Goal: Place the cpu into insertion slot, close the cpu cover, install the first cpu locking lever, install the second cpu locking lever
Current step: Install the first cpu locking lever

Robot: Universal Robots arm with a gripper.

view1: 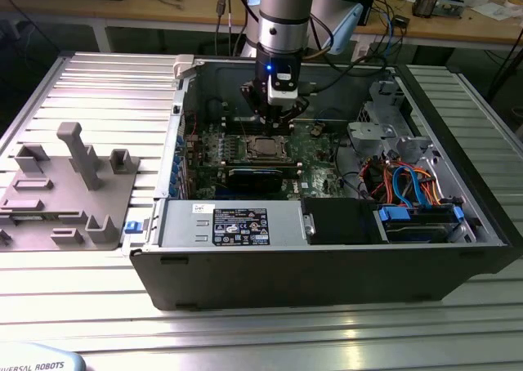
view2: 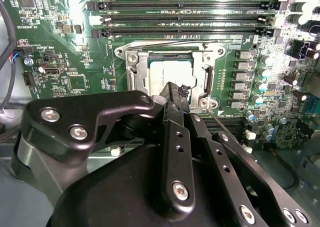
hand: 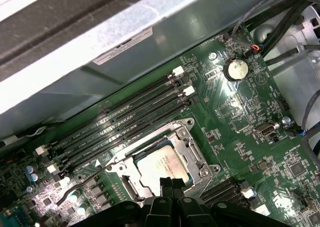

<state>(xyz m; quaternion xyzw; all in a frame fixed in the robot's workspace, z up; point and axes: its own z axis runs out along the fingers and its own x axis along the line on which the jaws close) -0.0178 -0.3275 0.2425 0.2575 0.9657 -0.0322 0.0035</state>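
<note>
Closed on nothing, the gripper [view2: 175, 93] poises at the cpu cover [view2: 134, 72], already down on the seated cpu [view2: 167, 72] just ahead; a locking lever [hand: 75, 187] apparently stands unlatched.

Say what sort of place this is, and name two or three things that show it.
Probably a robotics or electronics lab: a robot arm reaches into an open computer case lying on a ribbed metal table, with a cluttered wooden bench behind.
</note>
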